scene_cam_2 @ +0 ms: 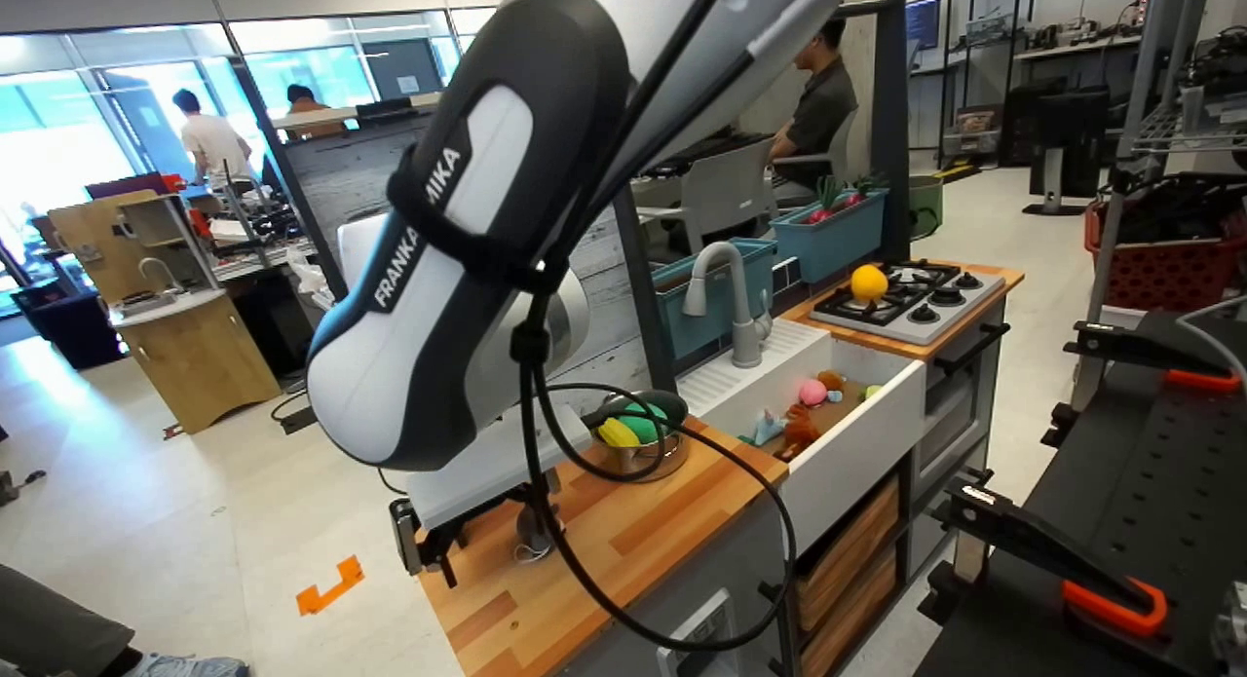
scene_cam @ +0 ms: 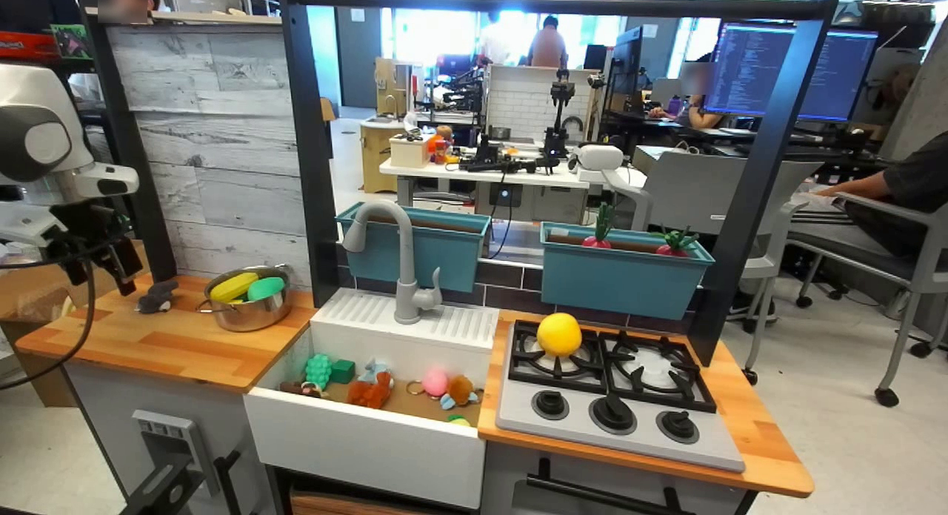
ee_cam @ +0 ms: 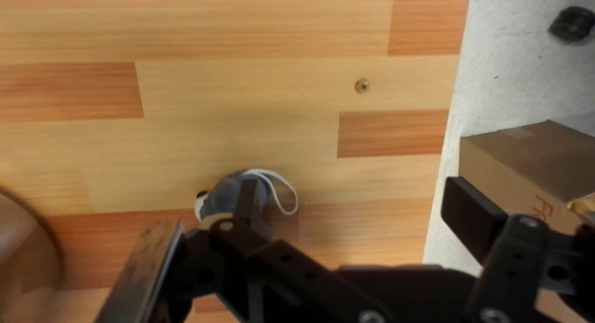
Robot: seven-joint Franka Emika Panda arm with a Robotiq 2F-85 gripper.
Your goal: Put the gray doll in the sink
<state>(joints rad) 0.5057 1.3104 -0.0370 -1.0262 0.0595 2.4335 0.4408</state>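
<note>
- Nearest: I have the gripper (ee_cam: 359,207) over the end of the wooden counter (ee_cam: 260,90) farthest from the sink (scene_cam: 363,448). Its fingers (ee_cam: 472,216) stand wide apart; counter and floor show through the gap.
- The gray doll (ee_cam: 225,195) lies on the counter outside that gap, partly covered in my wrist view by the finger at that view's left. A white loop of cord (ee_cam: 292,189) trails from it.
- In an exterior view the doll (scene_cam: 157,296) is just beside the fingertips, on their sink side. I cannot tell whether a finger touches it.
- My arm (scene_cam_2: 458,229) hides part of the gripper in an exterior view; a black cable (scene_cam_2: 531,375) hanging from it crosses in front of the counter.
- A cardboard box (ee_cam: 520,174) sits on the floor beside the counter's end.
- Obstacle noted: a metal pot (scene_cam: 255,315) near the doll, between it and the faucet side of the sink. It holds a yellow toy (scene_cam: 235,287) and a green toy (scene_cam: 266,288).
- The sink lies past the pot, well apart from the gripper. Its gray faucet (scene_cam: 406,270) rises from the rear ledge. Inside are a red-brown plush (scene_cam: 369,390), a pink ball (scene_cam: 435,382), a green block (scene_cam: 342,371) and other small toys.
- Beyond the sink is the stove (scene_cam: 592,448), a yellow ball (scene_cam: 559,334) resting on one burner.
- Farthest on the unit: two blue-green planters (scene_cam: 418,252) behind sink and stove.
</note>
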